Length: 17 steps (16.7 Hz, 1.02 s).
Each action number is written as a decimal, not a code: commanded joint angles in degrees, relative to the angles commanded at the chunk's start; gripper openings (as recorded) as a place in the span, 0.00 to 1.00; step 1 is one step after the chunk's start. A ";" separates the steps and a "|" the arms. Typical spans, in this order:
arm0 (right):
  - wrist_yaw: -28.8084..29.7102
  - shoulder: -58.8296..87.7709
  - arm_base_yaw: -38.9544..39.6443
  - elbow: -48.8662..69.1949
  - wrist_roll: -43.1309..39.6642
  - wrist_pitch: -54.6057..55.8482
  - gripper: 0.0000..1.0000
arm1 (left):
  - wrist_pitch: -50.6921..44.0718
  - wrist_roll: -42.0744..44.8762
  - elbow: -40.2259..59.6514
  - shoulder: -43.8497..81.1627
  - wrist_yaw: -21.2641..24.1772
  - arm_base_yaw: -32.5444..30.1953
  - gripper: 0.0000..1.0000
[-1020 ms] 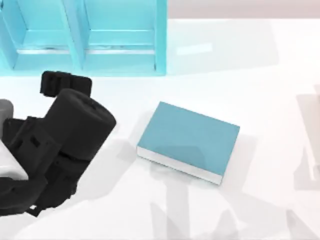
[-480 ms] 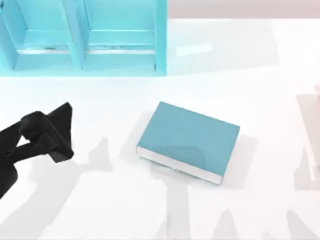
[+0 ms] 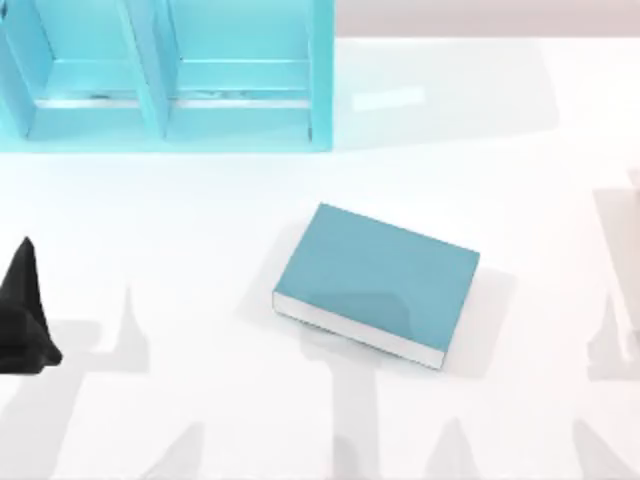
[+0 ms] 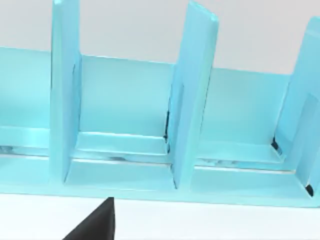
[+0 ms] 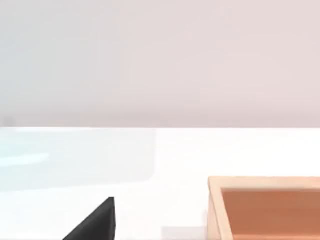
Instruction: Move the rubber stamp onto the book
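White table [image 3: 300, 420] with a light-blue shelf unit [image 3: 165, 75] at the back and the book [image 3: 375, 283] lying flat near the middle.

The shelf unit's compartments, seen in the top view and close up in the left wrist view [image 4: 125, 115], look bare, with only glints along their floors. The left gripper [image 3: 25, 320] is a dark pointed shape cut off at the table's left edge; whether its fingers are spread or pressed together I cannot tell. The book lies well apart to its right, the shelf beyond it. A black finger tip [image 5: 97, 222] and a cut-off wooden box [image 5: 265, 207], its inside hard to make out, appear in the right wrist view.
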 joint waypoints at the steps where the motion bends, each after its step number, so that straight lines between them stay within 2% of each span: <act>1: 0.00 0.00 0.00 0.00 0.00 0.00 1.00 | 0.88 2.50 -1.73 -1.48 0.59 2.64 1.00; 4: 0.00 0.00 0.00 0.00 0.00 0.00 1.00 | 2.17 6.77 -5.20 -4.14 1.11 7.08 1.00; 12: 0.01 0.57 -0.14 0.50 -0.17 -0.40 1.00 | 2.26 7.14 -5.52 -4.46 1.06 7.46 1.00; 17: 0.32 12.20 -3.10 11.00 -3.33 -8.53 1.00 | 2.26 7.14 -5.52 -4.46 1.06 7.46 1.00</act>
